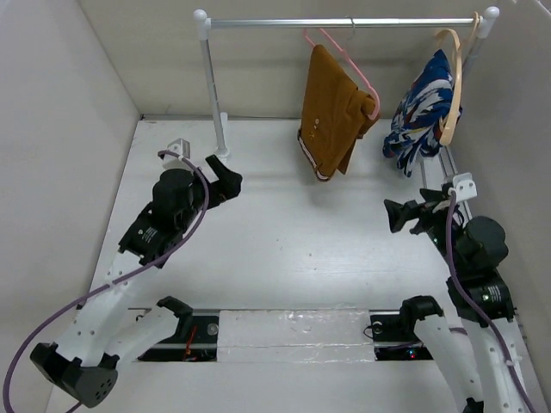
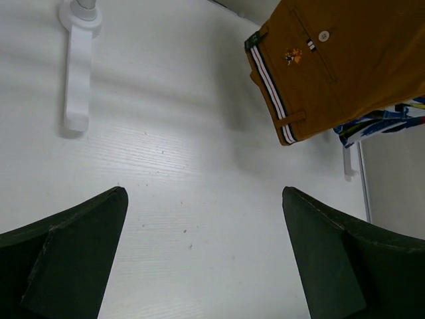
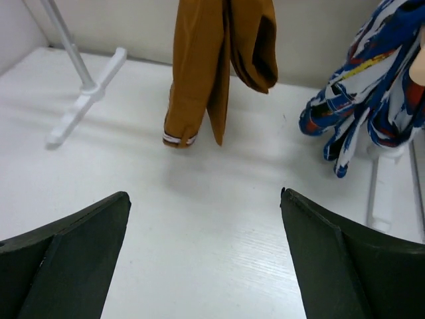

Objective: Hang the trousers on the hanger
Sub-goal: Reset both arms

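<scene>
The rust-brown trousers (image 1: 331, 116) hang folded over the pink hanger (image 1: 355, 67), which hooks on the rail (image 1: 344, 23). Their striped waistband edge hangs lowest, just above the table. They also show in the left wrist view (image 2: 339, 60) and the right wrist view (image 3: 212, 66). My left gripper (image 1: 231, 182) is open and empty over the table, left of the trousers (image 2: 204, 199). My right gripper (image 1: 394, 215) is open and empty, below and right of the trousers (image 3: 204, 199).
A blue, white and red patterned garment (image 1: 424, 112) hangs on a pale wooden hanger (image 1: 454, 82) at the rail's right end. The rack's left post (image 1: 211, 86) and white foot (image 2: 76, 73) stand at the back left. White walls enclose the table.
</scene>
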### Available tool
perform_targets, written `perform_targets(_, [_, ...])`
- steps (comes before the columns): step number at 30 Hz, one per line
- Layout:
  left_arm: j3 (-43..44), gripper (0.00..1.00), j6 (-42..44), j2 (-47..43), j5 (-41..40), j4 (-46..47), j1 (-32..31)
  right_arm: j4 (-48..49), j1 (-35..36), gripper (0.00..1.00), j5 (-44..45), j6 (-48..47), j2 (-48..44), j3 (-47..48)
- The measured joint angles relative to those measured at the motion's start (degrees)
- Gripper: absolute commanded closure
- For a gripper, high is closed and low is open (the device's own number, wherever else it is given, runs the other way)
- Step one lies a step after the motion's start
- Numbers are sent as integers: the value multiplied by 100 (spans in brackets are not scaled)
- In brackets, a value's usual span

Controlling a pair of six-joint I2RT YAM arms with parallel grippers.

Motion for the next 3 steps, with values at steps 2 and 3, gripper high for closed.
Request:
perform_targets(2, [-205,1,-9,-188,92,107,2,-313,0,0,22,-122,-223,-26])
perform_targets(3, [-284,1,-13,-240,149,133,2,-402,0,0,24,-170,-251,-26])
